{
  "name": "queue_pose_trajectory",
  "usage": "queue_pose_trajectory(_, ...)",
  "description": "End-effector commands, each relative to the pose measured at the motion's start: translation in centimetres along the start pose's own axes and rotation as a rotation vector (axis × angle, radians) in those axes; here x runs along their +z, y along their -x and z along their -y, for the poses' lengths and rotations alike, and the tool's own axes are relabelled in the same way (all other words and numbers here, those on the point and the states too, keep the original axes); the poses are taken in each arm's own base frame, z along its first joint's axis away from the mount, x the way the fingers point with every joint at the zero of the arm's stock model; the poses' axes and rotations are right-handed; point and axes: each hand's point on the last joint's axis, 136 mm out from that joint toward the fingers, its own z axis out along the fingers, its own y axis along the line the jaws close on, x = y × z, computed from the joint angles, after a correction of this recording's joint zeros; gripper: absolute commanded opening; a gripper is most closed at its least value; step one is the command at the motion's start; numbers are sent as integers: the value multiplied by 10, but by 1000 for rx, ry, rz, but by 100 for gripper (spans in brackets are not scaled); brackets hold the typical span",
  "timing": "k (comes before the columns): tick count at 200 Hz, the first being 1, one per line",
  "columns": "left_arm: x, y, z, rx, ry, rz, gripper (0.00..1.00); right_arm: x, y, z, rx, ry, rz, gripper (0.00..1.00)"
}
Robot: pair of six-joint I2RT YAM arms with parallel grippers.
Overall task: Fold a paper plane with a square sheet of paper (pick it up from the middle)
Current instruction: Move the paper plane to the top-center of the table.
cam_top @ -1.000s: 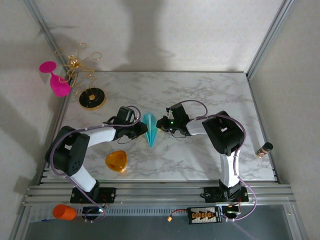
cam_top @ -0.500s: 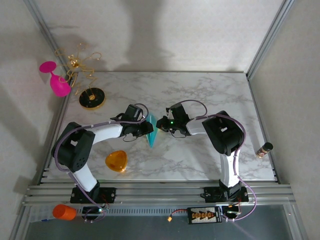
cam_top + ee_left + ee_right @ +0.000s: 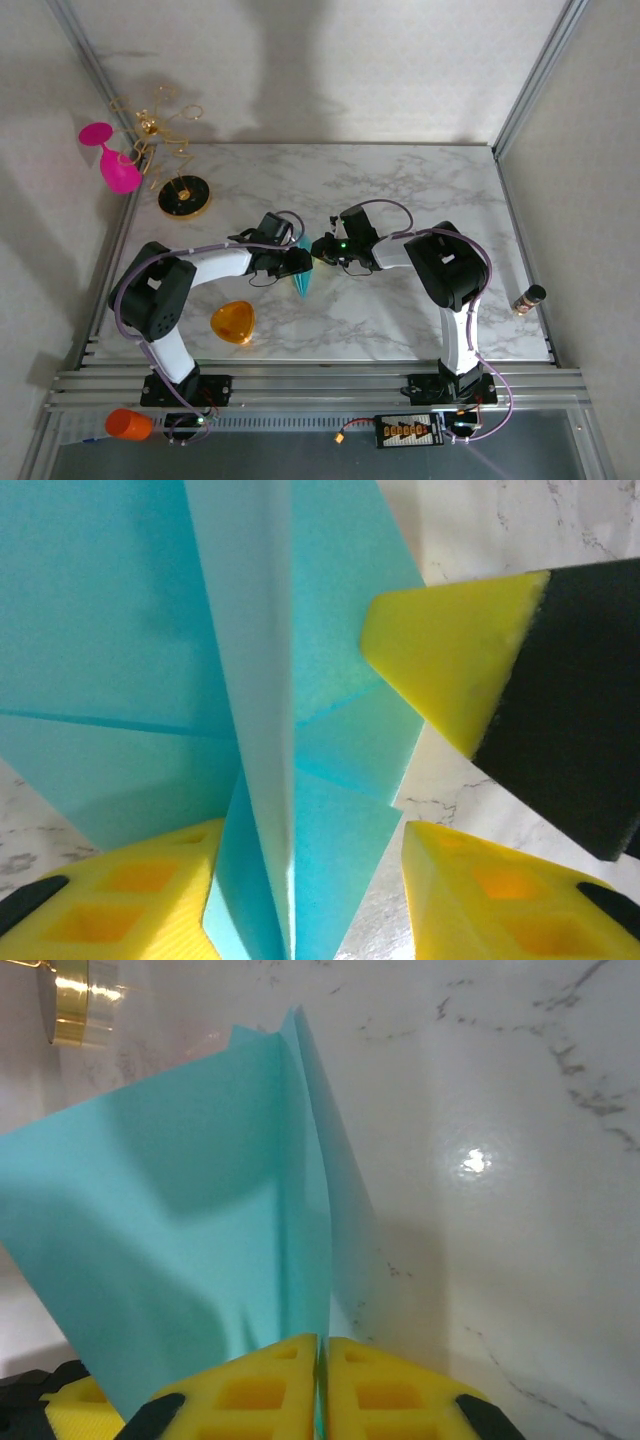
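The paper plane (image 3: 303,278) sits left of the bench's (image 3: 420,190) middle, between the two arms. Its long axis runs near to far, and the pointed nose aims at the near edge. The right claw (image 3: 322,1345) reaches in from the right. Its yellow pads are pressed together on the raised centre fold, with a thin line of teal between them, so this arm has the plane pinched. The left claw (image 3: 312,832) comes in from the left with its pads spread. They straddle the same fold from either side: the left pad lies against the underside of a wing, while the right pad stands clear of the paper over bare marble. In the left wrist view one right-claw fingertip (image 3: 440,650) shows just beyond, resting at the wing's right edge. Both claws are at the plane, almost tip to tip, but only the right one appears to carry it. What comes next seems to turn on the fold lying along the gap of the left claw. A squeeze across that axis would catch the crease, whereas any sideways drift would push a wing flat instead.
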Motion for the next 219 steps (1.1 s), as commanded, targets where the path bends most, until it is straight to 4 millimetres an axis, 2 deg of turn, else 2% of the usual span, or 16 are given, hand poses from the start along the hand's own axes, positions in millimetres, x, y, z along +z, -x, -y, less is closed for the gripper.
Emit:
queue_pose_trajectory(1, 1, 1, 2, 22, 16, -3, 49, -4, 2, -14, -24, 37, -13, 12)
queue_pose_trajectory(70, 0, 3, -3, 29, 51, 16, 53, -6, 2, -23, -23, 71, -19, 14)
queue_pose_trajectory(108, 0, 2, -6, 38, 73, 12, 50, -7, 1, -30, 9, 120, -33, 14)
queue_pose_trajectory(140, -2, 5, -4, 34, 70, 23, 44, -9, 2, -33, 17, 131, -30, 14)
queue_pose_trajectory(195, -8, 12, -2, 13, 76, 59, 40, -7, 2, -27, 17, 99, -31, 15)
queue_pose_trajectory(219, -11, 17, -8, -4, 113, 86, 37, -7, 2, -26, 14, 98, -31, 14)
